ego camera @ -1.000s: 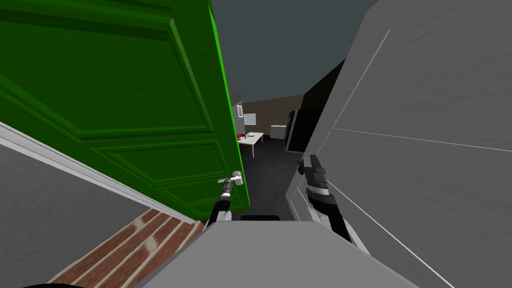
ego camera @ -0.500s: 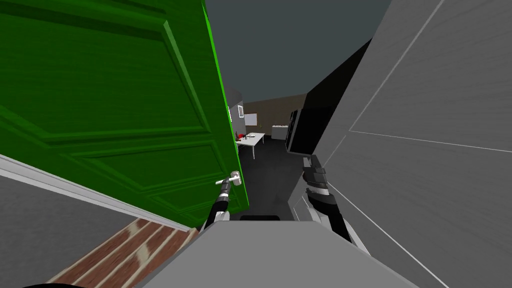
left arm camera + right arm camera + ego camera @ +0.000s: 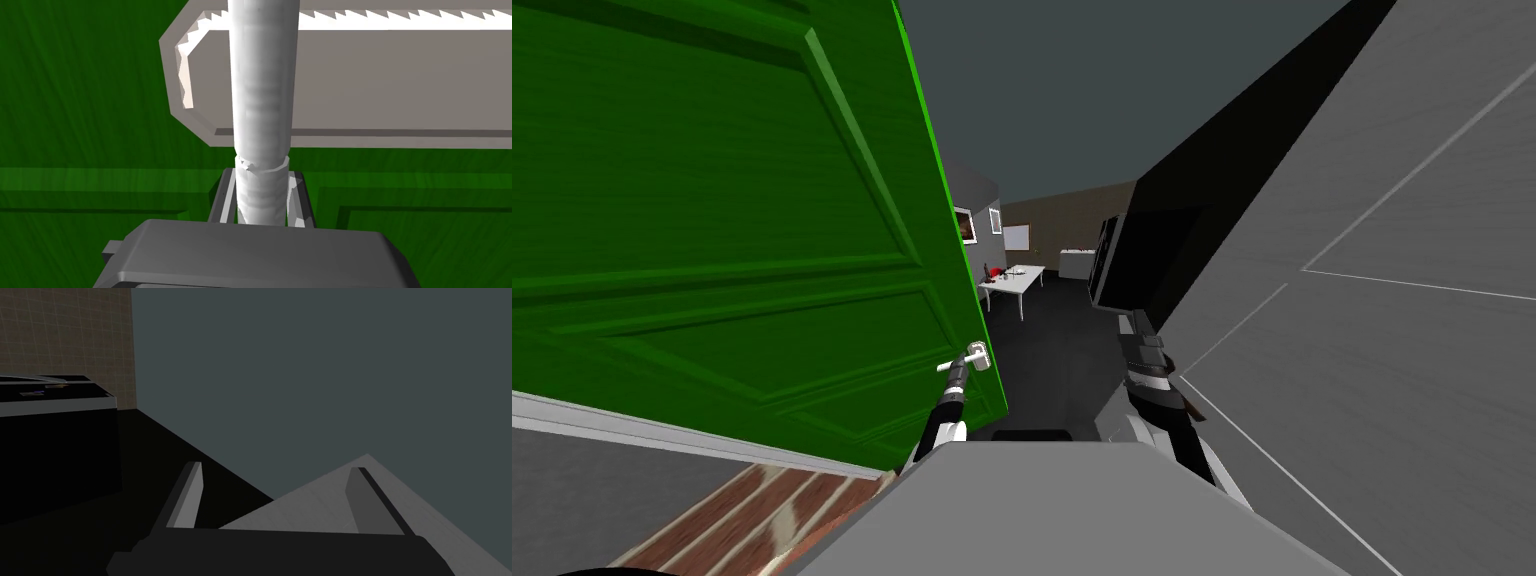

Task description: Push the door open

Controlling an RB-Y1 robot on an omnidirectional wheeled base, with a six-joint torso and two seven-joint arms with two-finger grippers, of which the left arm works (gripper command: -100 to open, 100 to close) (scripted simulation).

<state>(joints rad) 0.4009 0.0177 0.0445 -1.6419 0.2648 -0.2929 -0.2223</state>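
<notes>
Beyond the doorway lies a room with a dark floor, a brown back wall and a white table (image 3: 1015, 279). A grey wall (image 3: 1392, 380) flanks the right, edged by a black area (image 3: 1192, 230). The green panelled door (image 3: 732, 250) stands ajar at the left. The left gripper (image 3: 262, 197) is clenched on the white lever handle (image 3: 262, 90), which projects from a grey backplate (image 3: 390, 85) on the door. The right gripper (image 3: 277, 490) sits beside the grey wall, its fingers (image 3: 190, 495) spread apart, released.
</notes>
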